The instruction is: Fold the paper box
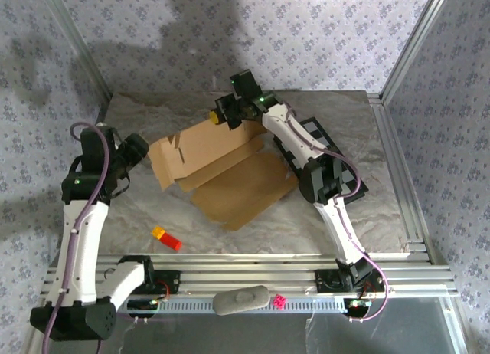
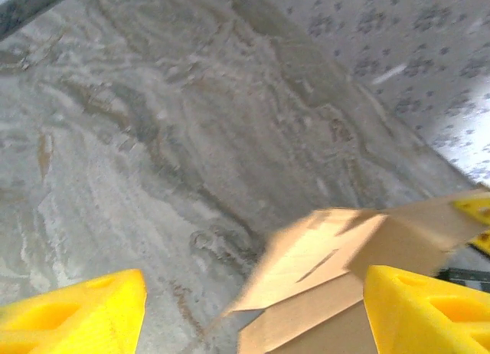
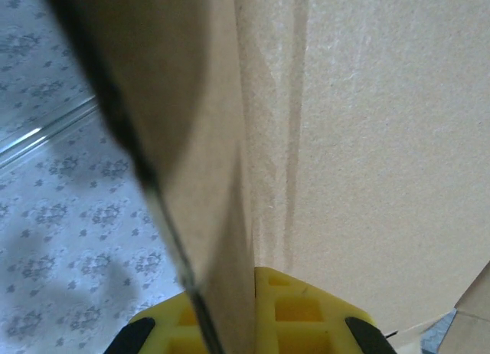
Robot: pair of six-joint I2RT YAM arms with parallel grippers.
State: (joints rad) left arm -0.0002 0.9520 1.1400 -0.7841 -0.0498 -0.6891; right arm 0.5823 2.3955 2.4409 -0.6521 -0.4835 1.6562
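Grey marbled worktop (image 1: 153, 208). Black-and-white checkered board (image 1: 351, 179) at right. Yellow-and-red block (image 1: 166, 237) near front edge. Grey oblong pad (image 1: 241, 300) and small pink piece (image 1: 279, 300) on front rail.

1. The left arm (image 1: 79, 224) has white link shells and black joint housings.
2. A purple cable (image 1: 102, 166) runs along the left arm, looping free near the wrist.
3. The right arm (image 1: 341, 220) has the same white shells and black joints, with a pink cable (image 1: 310, 143) routed along its links.
4. A green indicator light (image 1: 265, 100) glows on the right arm's black wrist housing.
5. The left fingers (image 2: 76, 316) are yellow moulded plastic with recessed pockets.
6. The right fingers (image 3: 298, 308) are yellow with square recesses and black side pieces.
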